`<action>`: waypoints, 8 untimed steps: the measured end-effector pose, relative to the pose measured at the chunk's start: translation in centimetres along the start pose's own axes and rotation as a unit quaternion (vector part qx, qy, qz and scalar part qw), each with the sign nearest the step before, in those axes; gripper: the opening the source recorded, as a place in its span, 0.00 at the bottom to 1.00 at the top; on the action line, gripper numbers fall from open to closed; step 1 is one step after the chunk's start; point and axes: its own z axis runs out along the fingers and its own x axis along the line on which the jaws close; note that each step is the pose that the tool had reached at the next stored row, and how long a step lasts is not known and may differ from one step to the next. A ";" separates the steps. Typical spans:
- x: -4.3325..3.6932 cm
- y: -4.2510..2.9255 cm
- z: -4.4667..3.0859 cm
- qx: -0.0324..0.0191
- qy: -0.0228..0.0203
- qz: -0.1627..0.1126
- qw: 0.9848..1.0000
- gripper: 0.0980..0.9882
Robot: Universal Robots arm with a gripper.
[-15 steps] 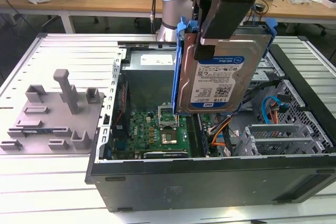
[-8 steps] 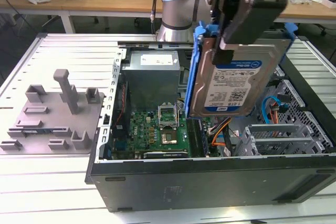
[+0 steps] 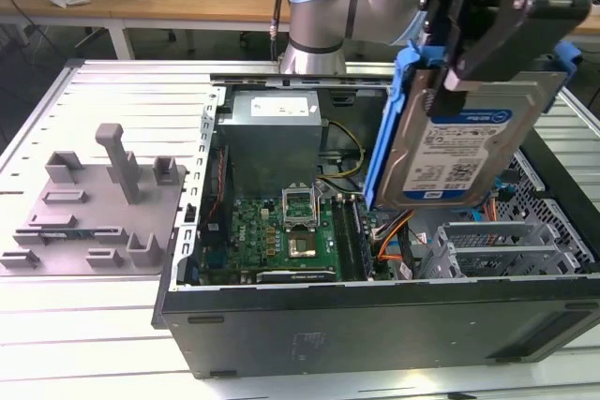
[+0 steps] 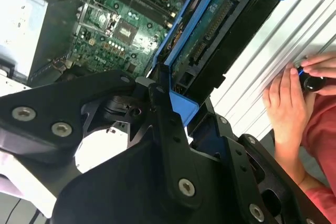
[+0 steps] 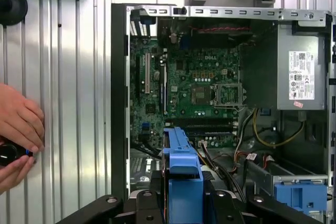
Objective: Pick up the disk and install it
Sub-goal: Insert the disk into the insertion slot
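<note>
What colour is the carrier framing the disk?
Blue plastic carrier around the silver disk; it shows best in the exterior view.

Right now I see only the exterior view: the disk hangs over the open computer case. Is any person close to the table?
Observer: Yes. In the first wrist view a hand is over the table beside the case, holding a small dark object.
Operator: Which side of the disk faces away from me?
Observer: In the second wrist view the disk shows its circuit-board side, with the gripper shut on its blue carrier.
</note>
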 end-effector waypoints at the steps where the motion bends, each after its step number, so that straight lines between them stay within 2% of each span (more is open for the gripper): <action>1: 0.00 -0.29 0.02 0.000 0.000 0.000 1.000 0.30; 8: -0.01 -2.61 0.08 0.000 0.000 0.002 1.000 0.30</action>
